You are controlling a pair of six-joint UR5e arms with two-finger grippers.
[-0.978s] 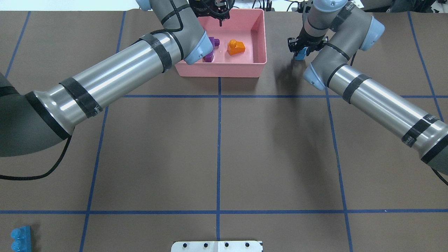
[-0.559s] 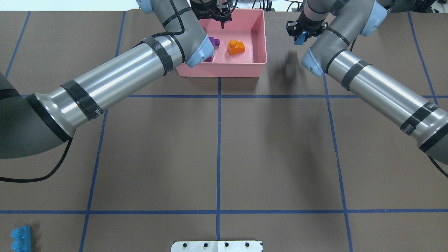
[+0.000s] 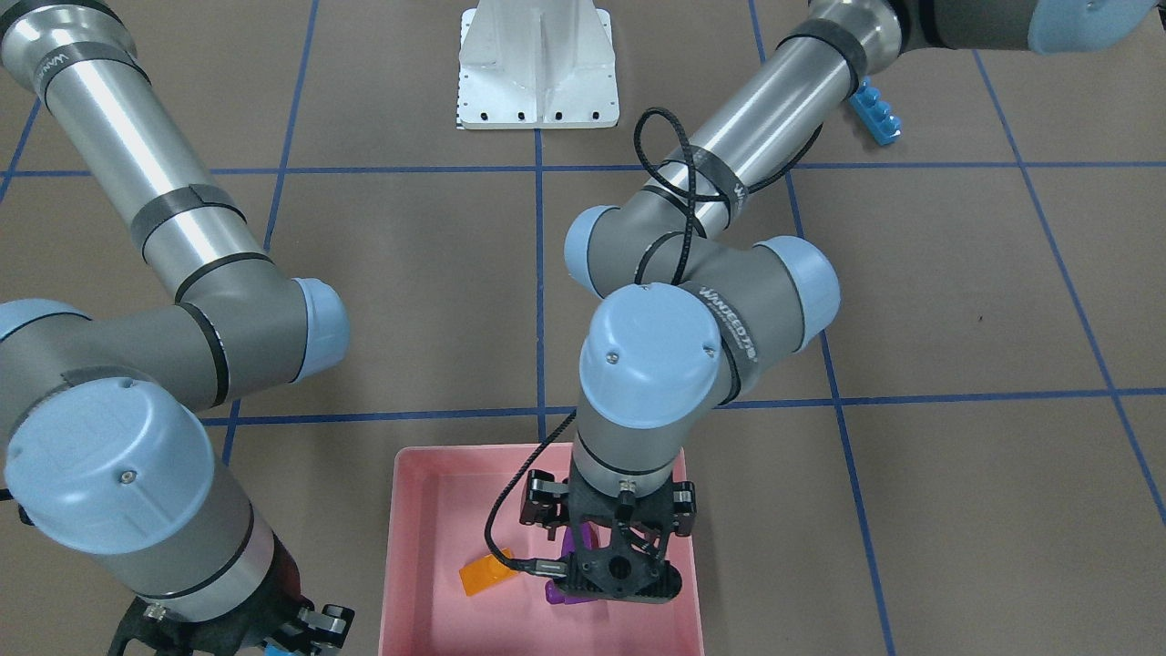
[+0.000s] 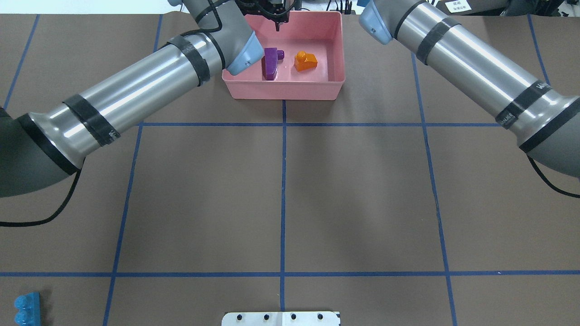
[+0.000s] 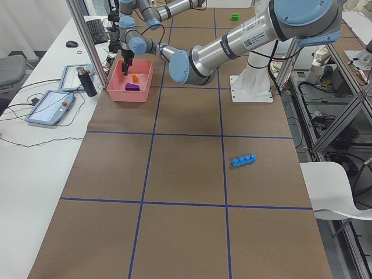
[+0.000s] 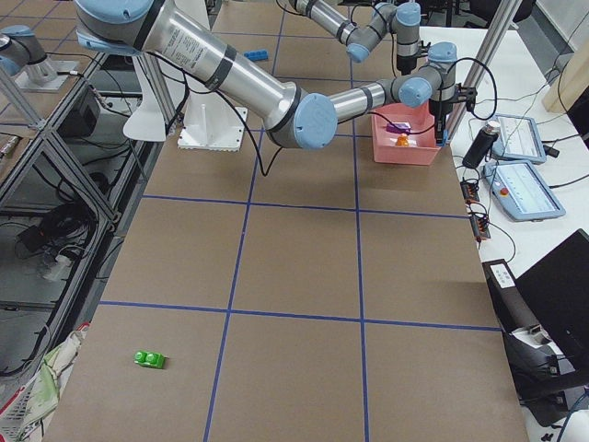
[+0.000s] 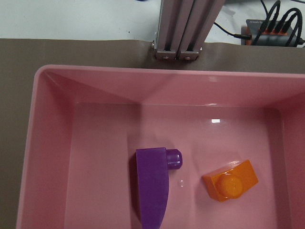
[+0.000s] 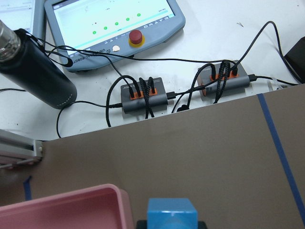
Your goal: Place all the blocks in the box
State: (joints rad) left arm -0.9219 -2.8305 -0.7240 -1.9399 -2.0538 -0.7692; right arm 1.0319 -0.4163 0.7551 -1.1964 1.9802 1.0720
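Observation:
The pink box [image 4: 283,88] stands at the table's far edge, with the purple sloped block [image 4: 270,63] and the orange block [image 4: 305,61] in it; both show in the left wrist view [image 7: 152,191] [image 7: 231,180]. My left gripper [image 3: 612,583] hangs open and empty above the box. My right gripper [image 3: 291,638] is shut on the small blue block [image 8: 171,214], held above the table just beside the box's corner [image 8: 71,205]. The long blue block [image 3: 876,111] lies near the robot's left side. The green block [image 6: 150,358] lies far off at the robot's right.
The white robot base [image 3: 537,64] stands at the near edge. Beyond the table's far edge are a teach pendant [image 8: 114,24], a black bottle [image 8: 33,76], cable hubs [image 8: 143,95] and an aluminium post [image 7: 183,28].
My right arm has swung up and towards the box with the small blue block, so its gripper has left the overhead view. My left arm has shifted slightly, uncovering the purple block.

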